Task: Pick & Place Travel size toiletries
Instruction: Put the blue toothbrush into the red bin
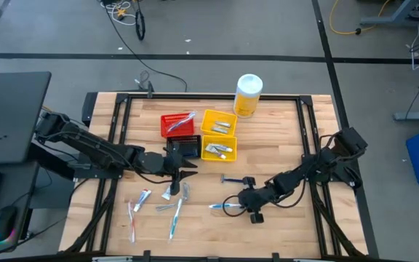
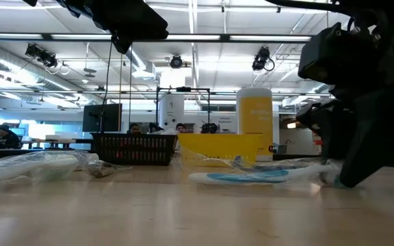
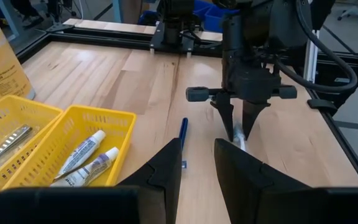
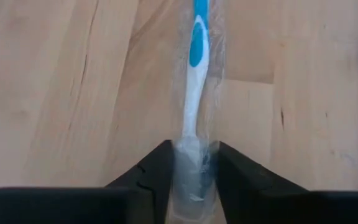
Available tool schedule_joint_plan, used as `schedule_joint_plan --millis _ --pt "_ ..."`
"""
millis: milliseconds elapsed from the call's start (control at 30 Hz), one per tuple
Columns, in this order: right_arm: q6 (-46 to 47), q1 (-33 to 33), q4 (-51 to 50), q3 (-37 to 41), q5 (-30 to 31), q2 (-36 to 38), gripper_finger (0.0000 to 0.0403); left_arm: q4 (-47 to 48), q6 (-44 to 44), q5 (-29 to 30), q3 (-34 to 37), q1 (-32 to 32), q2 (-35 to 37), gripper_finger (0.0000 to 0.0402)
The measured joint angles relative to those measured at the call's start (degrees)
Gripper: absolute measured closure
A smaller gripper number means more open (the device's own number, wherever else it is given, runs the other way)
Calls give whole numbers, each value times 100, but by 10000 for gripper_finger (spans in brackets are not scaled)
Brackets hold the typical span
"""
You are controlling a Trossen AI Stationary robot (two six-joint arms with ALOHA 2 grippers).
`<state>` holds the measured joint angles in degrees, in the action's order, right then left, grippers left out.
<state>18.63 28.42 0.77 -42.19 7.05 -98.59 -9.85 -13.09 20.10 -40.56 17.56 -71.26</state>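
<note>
Blue-and-white toothbrush (image 4: pixel 195 81) pinched low at centre frame by the right gripper (image 4: pixel 193 163).

Tubes (image 1: pixel 217 151) already lie in the yellow bins (image 1: pixel 230 142); several toothbrushes (image 1: pixel 174 218) remain on the table (image 1: pixel 289 124), lower left, and a razor near the right gripper. Left gripper (image 1: pixel 185 169) hovers spread, empty.

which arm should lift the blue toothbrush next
Right. The right gripper is already down with its jaws either side of the wrapped blue toothbrush. The left gripper hovers open near the black bin, farther off.
</note>
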Motion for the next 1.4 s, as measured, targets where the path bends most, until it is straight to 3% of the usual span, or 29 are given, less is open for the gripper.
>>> schedule_joint_plan --millis 400,667,900,1200,1400 --pt "-30 -216 68 -246 -5 138 306 -58 -13 -226 0 -2 0 299" --pt "-1257 -708 -139 -624 -6 214 307 -283 -187 -679 0 -142 -126 299" --pt "-1699 -1156 -355 -827 33 214 307 -1182 -241 -1681 -60 -319 -980 284" --pt "-1586 -1438 -300 -824 -417 214 307 -297 498 -1639 -960 -528 -2144 204" --pt "-1355 -1567 -285 -824 -420 214 307 -143 562 -1737 -1374 -564 -2845 196"
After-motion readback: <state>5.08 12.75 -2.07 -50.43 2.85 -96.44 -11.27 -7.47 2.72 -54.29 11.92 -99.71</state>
